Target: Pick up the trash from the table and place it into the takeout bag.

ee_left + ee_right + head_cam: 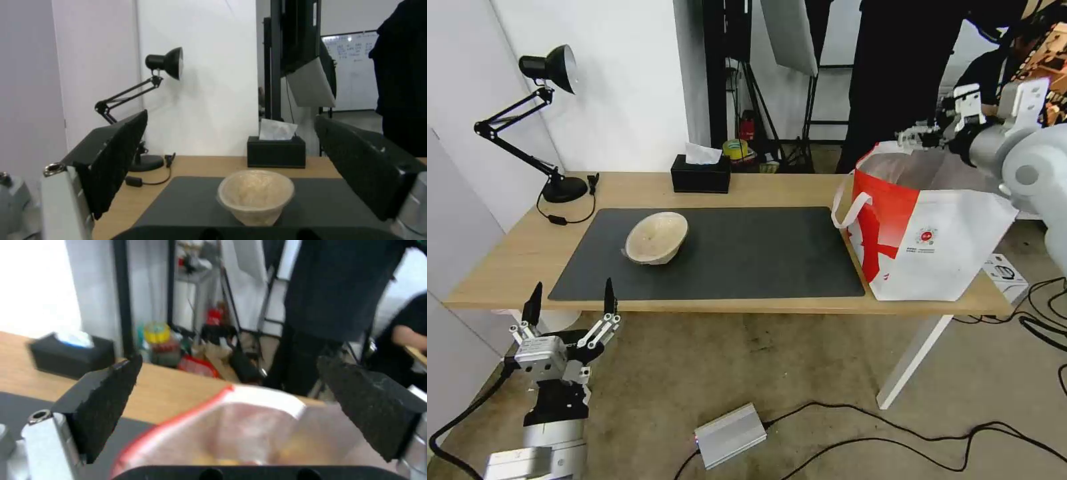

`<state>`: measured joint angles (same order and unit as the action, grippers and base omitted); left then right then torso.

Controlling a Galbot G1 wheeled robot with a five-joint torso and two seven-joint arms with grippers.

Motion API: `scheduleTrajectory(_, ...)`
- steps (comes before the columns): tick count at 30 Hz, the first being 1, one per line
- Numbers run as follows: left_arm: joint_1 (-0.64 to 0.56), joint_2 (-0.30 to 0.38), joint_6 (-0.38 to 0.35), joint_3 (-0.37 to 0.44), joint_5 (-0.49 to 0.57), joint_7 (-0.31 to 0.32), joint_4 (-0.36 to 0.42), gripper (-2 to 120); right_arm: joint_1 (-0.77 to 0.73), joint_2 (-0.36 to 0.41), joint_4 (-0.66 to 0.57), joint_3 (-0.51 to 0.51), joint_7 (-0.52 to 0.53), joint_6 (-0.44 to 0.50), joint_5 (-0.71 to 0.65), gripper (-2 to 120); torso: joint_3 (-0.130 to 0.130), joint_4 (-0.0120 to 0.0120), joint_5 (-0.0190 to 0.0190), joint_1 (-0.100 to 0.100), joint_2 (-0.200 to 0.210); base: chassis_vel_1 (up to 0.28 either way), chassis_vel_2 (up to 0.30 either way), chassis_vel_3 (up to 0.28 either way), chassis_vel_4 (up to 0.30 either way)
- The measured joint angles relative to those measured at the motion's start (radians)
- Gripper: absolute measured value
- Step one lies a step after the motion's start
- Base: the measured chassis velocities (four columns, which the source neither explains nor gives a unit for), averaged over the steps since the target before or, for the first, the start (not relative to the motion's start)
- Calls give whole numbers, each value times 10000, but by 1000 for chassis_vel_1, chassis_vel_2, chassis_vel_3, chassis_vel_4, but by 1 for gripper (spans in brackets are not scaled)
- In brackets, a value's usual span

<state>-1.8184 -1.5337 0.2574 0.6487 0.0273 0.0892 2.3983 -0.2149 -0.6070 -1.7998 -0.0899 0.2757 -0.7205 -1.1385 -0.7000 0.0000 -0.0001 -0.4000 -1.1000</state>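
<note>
Judging from what lies on the table, the task looks mostly done: one piece of trash is on it, the beige bowl, and the white bowl and the red cup are not on the tabletop. Whether they are already inside the bag I cannot say for sure; the right wrist view looks down into its foil lining and shows something yellowish at the bottom, too blurred to name.

The beige bowl rests upright on the left part of the grey mat, its opening facing up. The bag stands upright on the right end of the table, touching the mat's right edge, with its mouth open.

The right gripper hangs above the far rim of the bag. Its fingers are spread wide and hold nothing. The left gripper is low, in front of the table's near edge and to the left of the bowl, pointing toward it. Its fingers are also wide apart and empty; in the left wrist view the bowl sits between them but farther off.

What is left, by my judgement, is to take this last bowl and put it into the bag.
</note>
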Motion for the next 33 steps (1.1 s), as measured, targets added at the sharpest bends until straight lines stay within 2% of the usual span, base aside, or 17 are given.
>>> scheduleTrajectory(8, -32, -6, -6, 5, -2, 6, 40, 100, -528, -79, -1449, -393, 298, 193, -324, 100, 0, 1, -1, 1, 0, 0, 0, 0, 0)
scheduleTrajectory(13, -43, -4, -15, 11, -2, 8, 55, 100, -1356, -145, -2136, -565, 347, 895, -309, 100, 0, 0, -1, 1, -1, 0, 0, 0, 0)
scheduleTrajectory(19, -23, 31, -29, 45, 30, 11, 46, 100, -2896, -664, -2983, -612, 668, 2471, 28, 100, 0, 0, 1, 0, 0, 0, 0, 0, 0)
scheduleTrajectory(24, -24, 56, -44, 103, 86, 12, 59, 100, -3534, -917, -3441, -516, 813, 3305, 437, 100, 0, 1, -1, 1, -1, 0, 0, 0, 0)
scheduleTrajectory(30, -47, 99, -51, 121, 97, 13, 102, 100, -4643, -1156, -3791, -626, 679, 3945, 1308, 100, 0, 1, -1, 0, 0, 0, 0, 0, 0)
scheduleTrajectory(33, -75, 142, -54, 127, 100, 13, 107, 100, -5896, -1413, -4205, -877, 576, 4161, 1959, 100, 0, 0, 3, 0, -1, 0, 0, 0, 0)
